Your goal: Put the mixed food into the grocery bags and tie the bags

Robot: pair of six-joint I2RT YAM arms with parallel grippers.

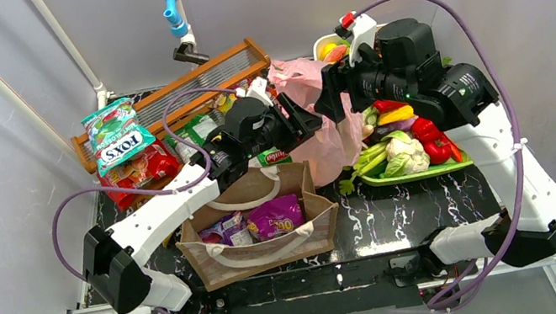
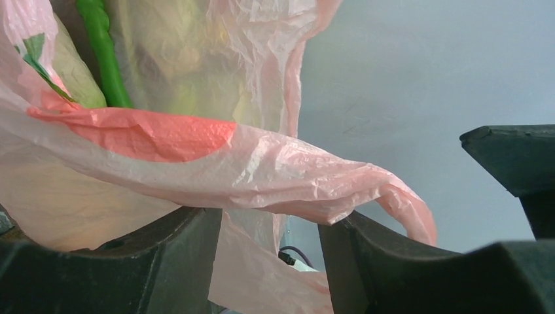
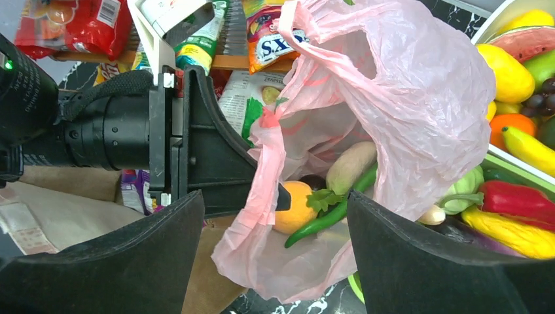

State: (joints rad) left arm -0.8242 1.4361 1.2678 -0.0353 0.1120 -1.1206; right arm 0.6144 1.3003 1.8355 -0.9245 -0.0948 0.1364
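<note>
The pink bag (image 1: 333,148) stands open mid-table between both grippers. My left gripper (image 1: 309,118) is open; the bag's rim (image 2: 196,170) drapes over both its fingers, and one fingertip (image 3: 283,200) sits inside the mouth. My right gripper (image 3: 275,203) is open and empty, just above the bag's mouth (image 3: 406,98). Inside lie a toy orange (image 3: 294,206), a green chilli (image 3: 327,219) and a pale vegetable (image 3: 350,167). The brown tote (image 1: 216,265) stands at the front left and holds purple packets (image 1: 274,217).
A green tray (image 1: 397,178) with cauliflower (image 1: 405,148) and peppers lies right of the bag. A white tray (image 1: 320,46) of fruit is behind it. A Fox's packet (image 1: 117,133) and red packets (image 1: 140,170) lean on the wooden rack (image 1: 194,81) at the back left.
</note>
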